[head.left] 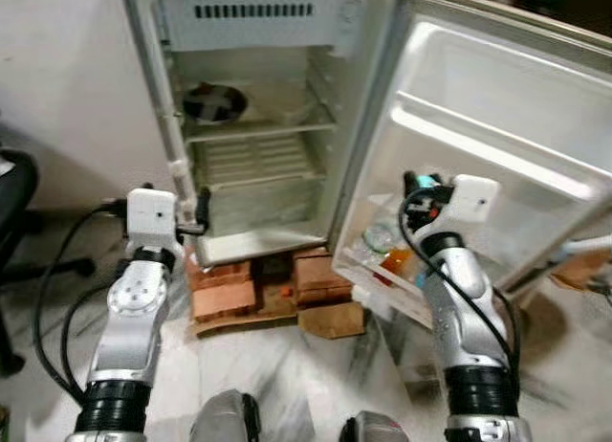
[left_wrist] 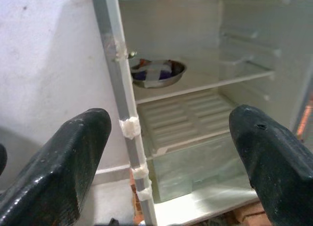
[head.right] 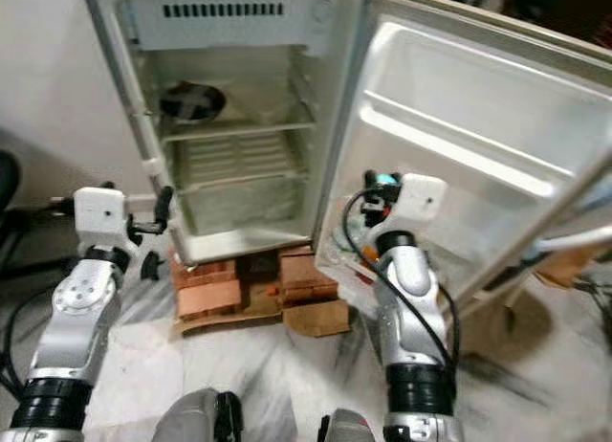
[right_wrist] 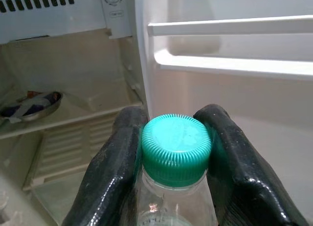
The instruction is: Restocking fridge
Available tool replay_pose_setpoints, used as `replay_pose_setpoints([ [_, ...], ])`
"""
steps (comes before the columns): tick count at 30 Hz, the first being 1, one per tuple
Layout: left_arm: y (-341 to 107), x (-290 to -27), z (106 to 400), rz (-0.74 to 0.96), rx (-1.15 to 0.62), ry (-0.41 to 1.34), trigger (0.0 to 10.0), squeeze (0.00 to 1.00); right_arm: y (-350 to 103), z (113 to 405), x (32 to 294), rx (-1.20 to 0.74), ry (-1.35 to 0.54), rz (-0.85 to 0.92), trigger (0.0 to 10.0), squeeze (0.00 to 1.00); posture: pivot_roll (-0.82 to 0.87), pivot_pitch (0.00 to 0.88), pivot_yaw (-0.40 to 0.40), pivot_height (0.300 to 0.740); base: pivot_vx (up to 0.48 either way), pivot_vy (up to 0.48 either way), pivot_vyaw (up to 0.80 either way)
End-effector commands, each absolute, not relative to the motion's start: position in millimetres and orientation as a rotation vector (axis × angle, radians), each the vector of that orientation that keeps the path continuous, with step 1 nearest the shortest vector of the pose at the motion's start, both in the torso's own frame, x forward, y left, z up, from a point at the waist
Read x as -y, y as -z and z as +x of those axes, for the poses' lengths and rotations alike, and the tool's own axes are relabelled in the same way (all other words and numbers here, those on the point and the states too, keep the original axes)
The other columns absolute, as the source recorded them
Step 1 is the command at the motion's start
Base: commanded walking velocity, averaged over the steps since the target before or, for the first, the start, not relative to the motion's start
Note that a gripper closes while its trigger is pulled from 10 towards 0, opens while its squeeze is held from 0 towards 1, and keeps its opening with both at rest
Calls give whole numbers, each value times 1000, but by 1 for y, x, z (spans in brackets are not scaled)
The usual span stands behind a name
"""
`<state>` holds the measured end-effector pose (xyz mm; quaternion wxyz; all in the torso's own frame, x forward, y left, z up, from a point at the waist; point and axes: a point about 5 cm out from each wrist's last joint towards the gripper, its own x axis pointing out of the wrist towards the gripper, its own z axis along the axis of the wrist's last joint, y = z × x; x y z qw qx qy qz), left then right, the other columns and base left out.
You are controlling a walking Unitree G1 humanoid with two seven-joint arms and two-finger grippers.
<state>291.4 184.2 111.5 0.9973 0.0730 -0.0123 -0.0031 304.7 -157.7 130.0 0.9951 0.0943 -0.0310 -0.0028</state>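
Right fingers (right_wrist: 122, 162) clamped on green-capped bottle (right_wrist: 176, 150) beside fridge door shelf (right_wrist: 230, 64), left fingers (left_wrist: 63, 157) spread wide

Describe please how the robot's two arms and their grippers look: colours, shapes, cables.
Both arms are silver metal tubes with black ribbed collars near the bottom. Each wrist carries a white box-shaped block. The left gripper has two thick, glossy black fingers with rounded tips; the right gripper has the same. Black cables loop along the right arm and trail beside the left arm.
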Motion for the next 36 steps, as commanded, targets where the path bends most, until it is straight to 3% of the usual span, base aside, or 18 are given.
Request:
replay_pose_setpoints([
  [1,-110,-179,291,130,8,28,10000,0,-137,306,164,94,26,179,10000,0,-17,69,-43,740,0,469,-638],
  [11,-110,-176,290,149,13,51,10000,0,-138,307,164,102,32,176,10000,0,-17,74,-42,740,0,458,-101],
  [19,-113,-175,290,121,27,92,10000,0,-138,308,164,103,38,174,10000,0,-16,74,-41,740,0,0,-450],
  [36,-116,-172,289,94,45,126,10000,0,-139,310,162,107,37,168,10000,0,-15,77,-41,740,413,0,0],
])
